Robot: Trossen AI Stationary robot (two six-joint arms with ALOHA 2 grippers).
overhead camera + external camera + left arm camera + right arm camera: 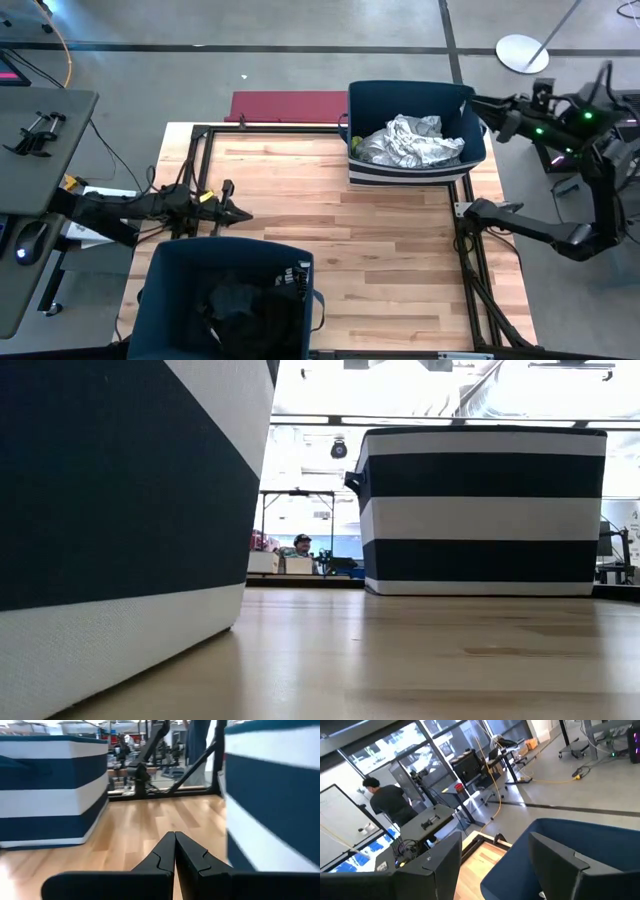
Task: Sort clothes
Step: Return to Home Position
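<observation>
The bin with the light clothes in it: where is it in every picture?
High view: the bin sits right of the middle at the top, with the light clothes inside.
Low view: the far striped bin, on the right.
Left wrist view: the farther of the two striped bins.
Right wrist view: the only bin, its blue rim close up.
Shared landmark: the wooden table.

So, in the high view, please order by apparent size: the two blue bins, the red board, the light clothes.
1. Lower bin, with dark clothes, though the picture's edge cuts it.
2. Upper bin, with the light clothes.
3. Red board and light clothes: too alike to rank.
</observation>
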